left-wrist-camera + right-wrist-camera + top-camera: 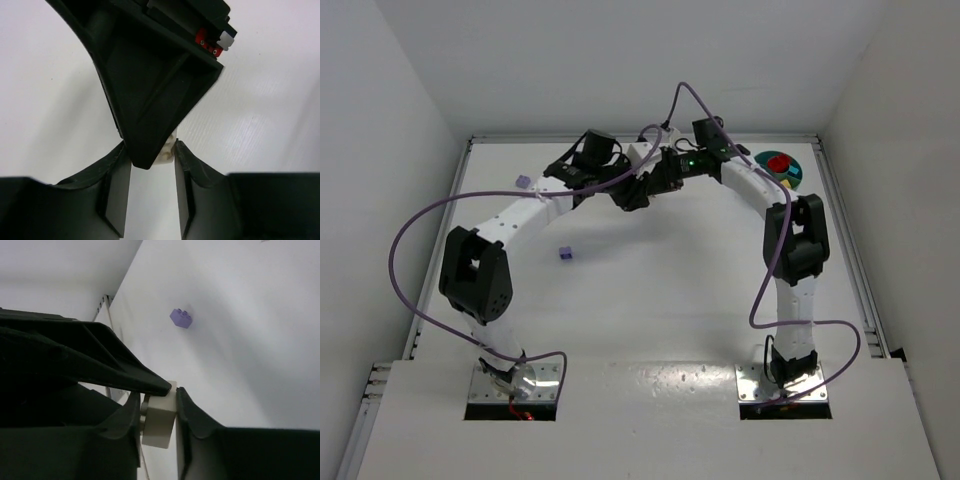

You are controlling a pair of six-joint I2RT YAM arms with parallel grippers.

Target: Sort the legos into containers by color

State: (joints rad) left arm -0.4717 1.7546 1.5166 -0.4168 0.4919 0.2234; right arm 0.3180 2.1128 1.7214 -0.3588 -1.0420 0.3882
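Cream lego (159,422) mid-handover, far centre: right gripper (157,407) clamped on it; left gripper (150,156) grip I cannot tell. Next I'd free left, then carry right to the dish (799,176).

Two white arms (516,218) carry black joints (475,275) and jaws, looping purple cables (405,250), silver base plates (515,385) and a green light (692,157).

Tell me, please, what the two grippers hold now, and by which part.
A cream brick: the right gripper pinches its two opposite sides. The left gripper has its jaws around cream plastic too, but a hold cannot be told.
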